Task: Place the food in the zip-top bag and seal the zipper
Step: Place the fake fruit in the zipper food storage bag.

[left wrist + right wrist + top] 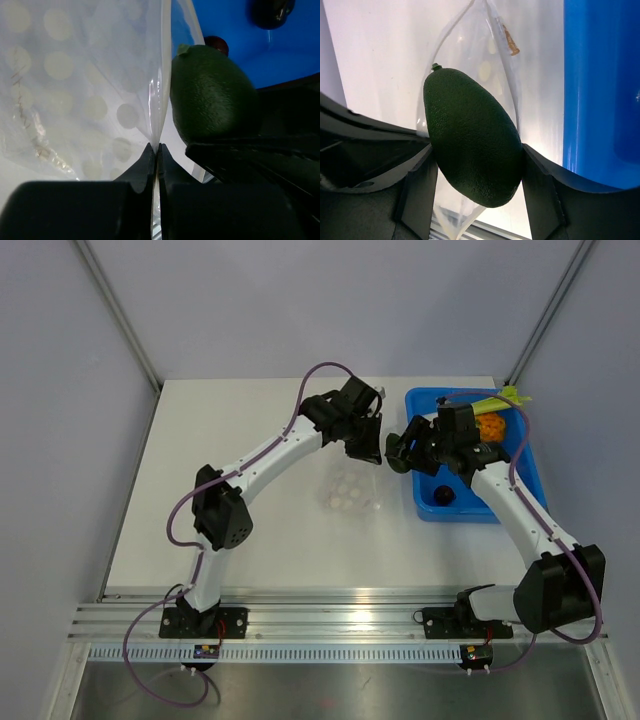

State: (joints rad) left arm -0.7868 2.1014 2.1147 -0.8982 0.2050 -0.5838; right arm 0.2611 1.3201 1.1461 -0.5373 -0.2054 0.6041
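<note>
Above the white table [230, 410], the left gripper [156, 147] pinched the edge of the zip-top bag [75, 100], apparently holding its mouth open for the green avocado [470, 125] that the right gripper [477, 162] clamped there.

Bright, even light from above floods the worktop [270, 550], shadows faint, with glare on the metal rail [340, 615] at its near edge. Wrist views are crisp on the avocado [472, 137] (skin grain shows); the bag [75, 90] is hazy, one fold glinting.
</note>
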